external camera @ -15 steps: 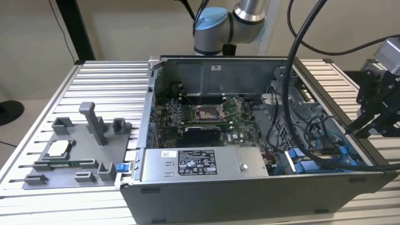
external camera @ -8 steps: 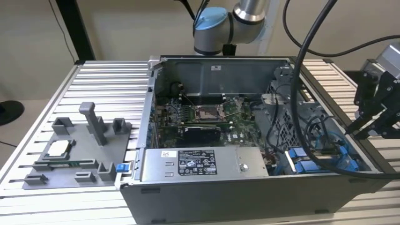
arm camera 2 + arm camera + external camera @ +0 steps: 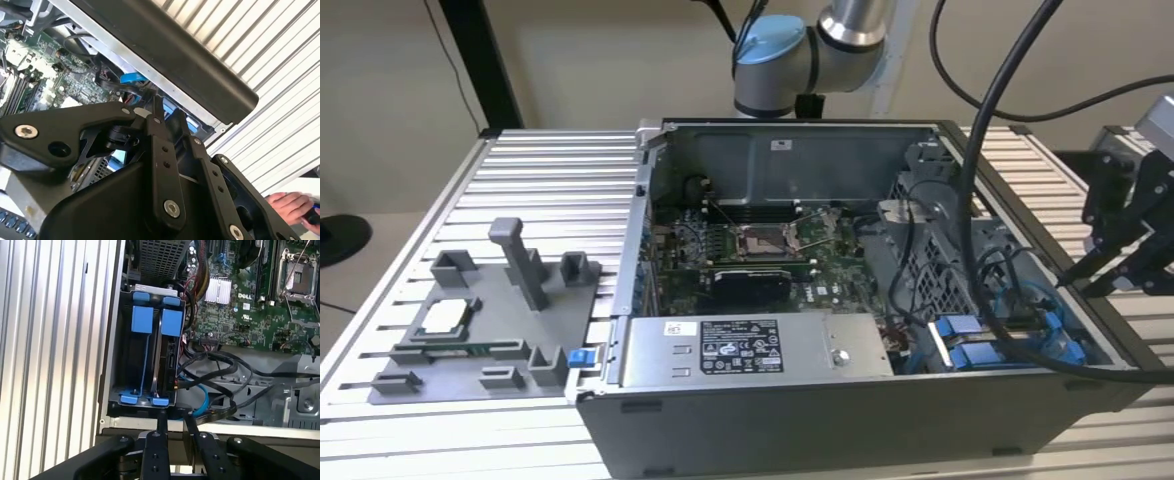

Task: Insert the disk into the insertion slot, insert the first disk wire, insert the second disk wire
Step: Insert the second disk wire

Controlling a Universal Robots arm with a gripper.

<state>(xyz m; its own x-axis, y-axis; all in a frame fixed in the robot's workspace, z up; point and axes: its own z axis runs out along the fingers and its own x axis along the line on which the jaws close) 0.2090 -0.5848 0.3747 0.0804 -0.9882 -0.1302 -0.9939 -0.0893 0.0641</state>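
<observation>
A ribbed metal worktop (image 3: 547,170) carries an open computer case (image 3: 854,410), lying with its side panel off. The robot arm (image 3: 787,60) rises behind the case. On the exterior view's left of the case lies a grey parts tray (image 3: 447,375). Inside the case, a silver power supply (image 3: 747,350) lies along the near wall, with the motherboard (image 3: 240,315) beyond it.

The insertion slot (image 3: 126,365) is in the drive cage, in the case's corner on the exterior view's right. By the look of it, the disk (image 3: 172,324) is already seated there, in the bay on the motherboard side. Its blue carrier end is level with the other blue-ended tray (image 3: 141,320) in the bay beside it, on the case-wall side. So the first step seems done.

The end effector (image 3: 175,415) hangs over the case's edge at the foot of that cage. It is grasping nothing, but I cannot tell whether it is clenched or released. Black cables (image 3: 220,367) and a thin blue cable (image 3: 202,397) loop inside the case just beside the cage's foot. Their ends are too tangled to show whether either disk wire is plugged in, so I judge both wire steps unconfirmed. A person's hand (image 3: 292,207) rests outside the case.
</observation>
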